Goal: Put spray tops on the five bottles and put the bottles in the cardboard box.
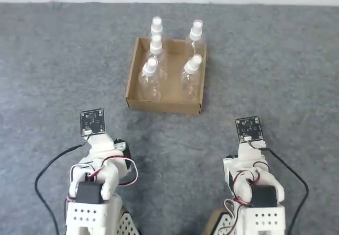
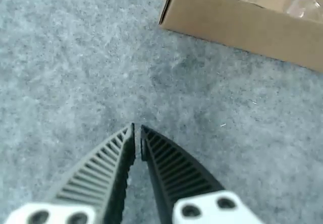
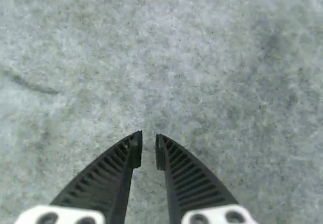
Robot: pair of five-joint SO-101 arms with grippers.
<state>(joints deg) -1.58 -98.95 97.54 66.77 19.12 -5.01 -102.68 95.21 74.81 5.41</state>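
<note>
The cardboard box sits on the grey carpet at mid-table, and its near wall also shows in the left wrist view. Several clear bottles stand upright in it, each with a white spray top, such as one at the front left and one at the front right. My left gripper hovers low over bare carpet just short of the box, shut on nothing. My right gripper is also shut and empty over carpet. In the high view the left arm and the right arm are drawn back near the front edge.
Grey carpet covers the whole table, with open room on both sides of the box and between the box and the arms. Cables loop beside the left arm's base and the right arm's base.
</note>
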